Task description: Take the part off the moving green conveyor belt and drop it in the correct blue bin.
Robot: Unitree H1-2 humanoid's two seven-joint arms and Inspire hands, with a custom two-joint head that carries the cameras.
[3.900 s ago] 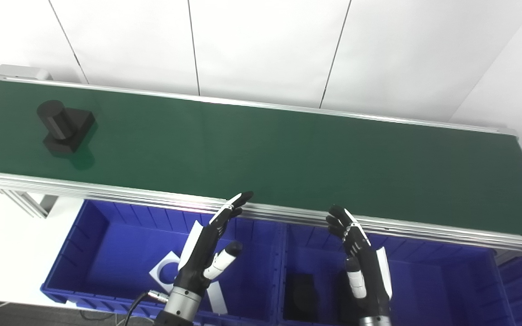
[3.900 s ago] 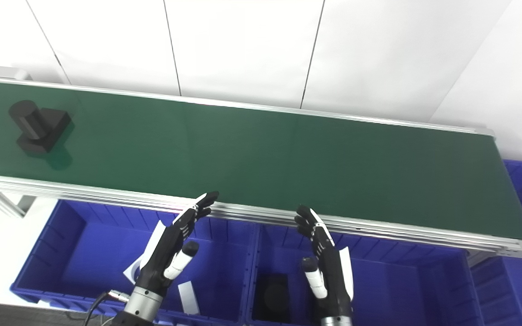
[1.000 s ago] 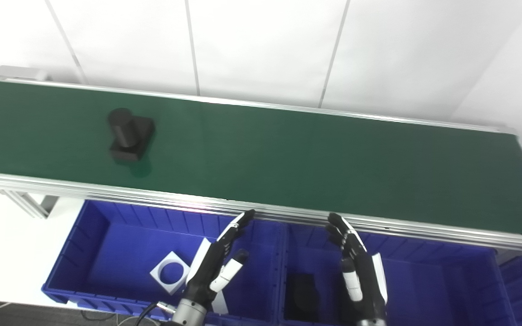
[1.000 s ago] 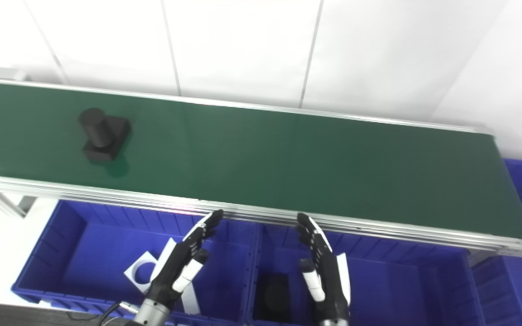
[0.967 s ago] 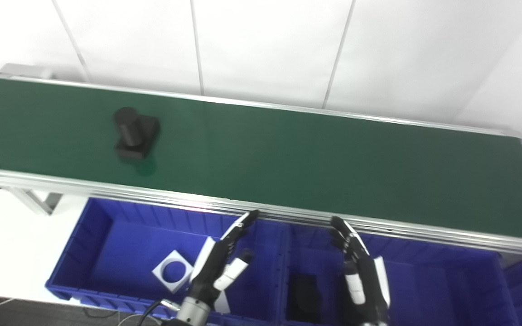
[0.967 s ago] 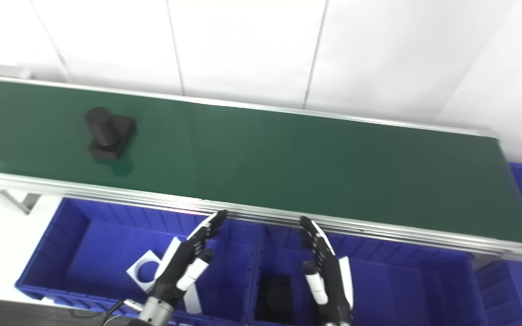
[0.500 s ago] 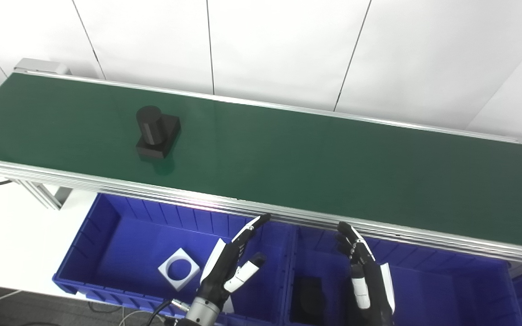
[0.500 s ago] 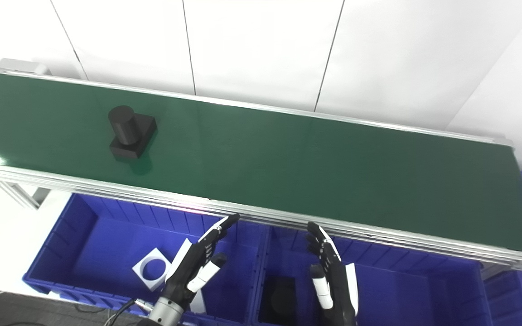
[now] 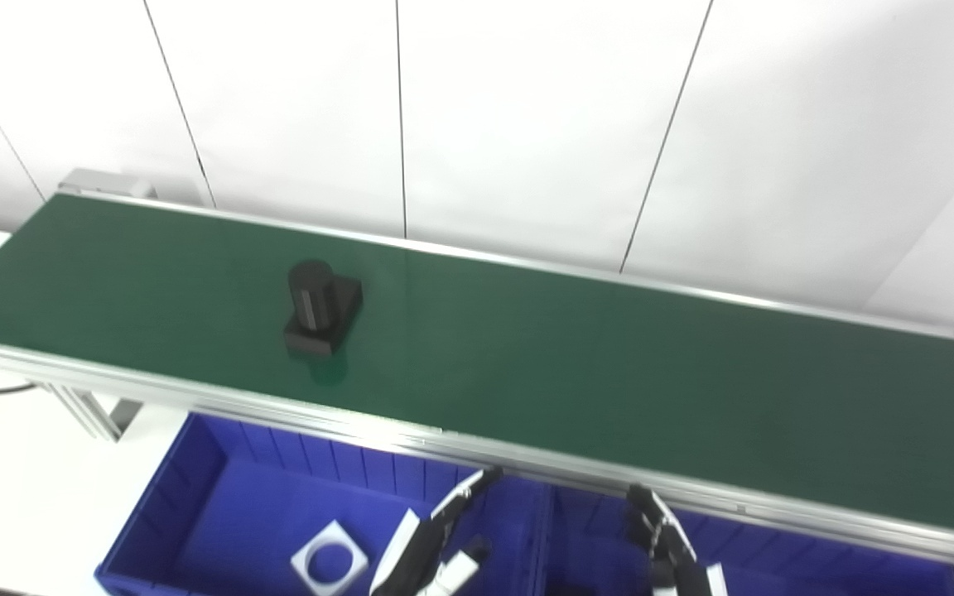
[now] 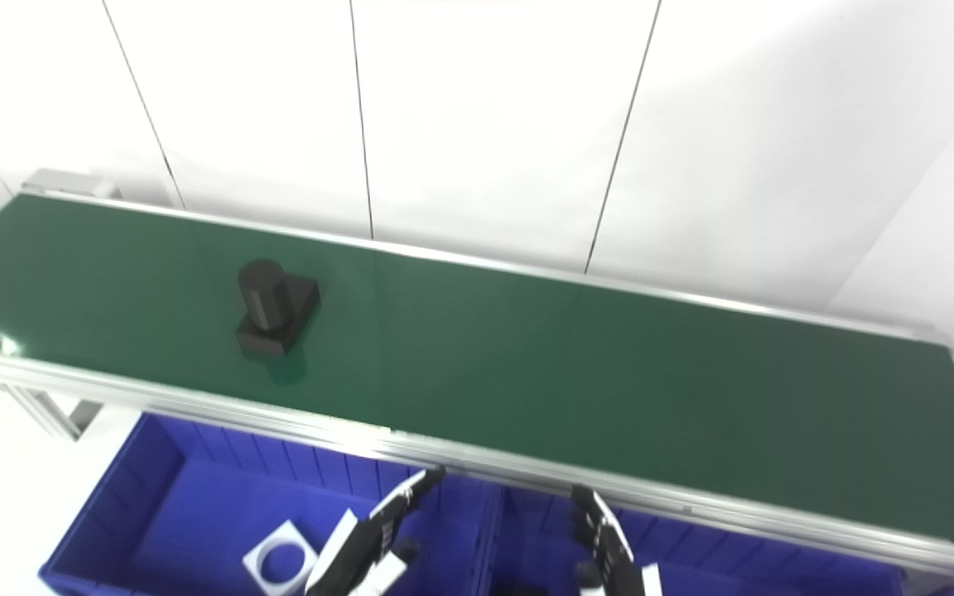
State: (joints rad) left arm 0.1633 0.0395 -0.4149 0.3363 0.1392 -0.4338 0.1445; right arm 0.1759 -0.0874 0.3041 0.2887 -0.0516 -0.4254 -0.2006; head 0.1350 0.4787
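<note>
Riding the green belt (image 9: pixel 527 356) away from its left end: black part (image 9: pixel 321 306). Hovering over the blue bins (image 9: pixel 220 488) at the belt's near edge, fingers spread, holding nothing: left robot hand (image 9: pixel 436 550), right robot hand (image 9: pixel 667 550).

The part (image 9: pixel 321 308) is black: a square flat base with a short round cylinder standing upright on it. It rests on the green conveyor belt (image 9: pixel 576 364), in the left half of the belt, about midway between the far rail and the near rail. Nothing touches it. The belt is long, dark green, with silver rails. Below its near rail stand the blue bins. The left blue bin (image 9: pixel 195 505) holds a white square piece with a round hole (image 9: pixel 330 564). The next blue bin (image 9: pixel 775 555) is mostly cut by the picture edge.
</note>
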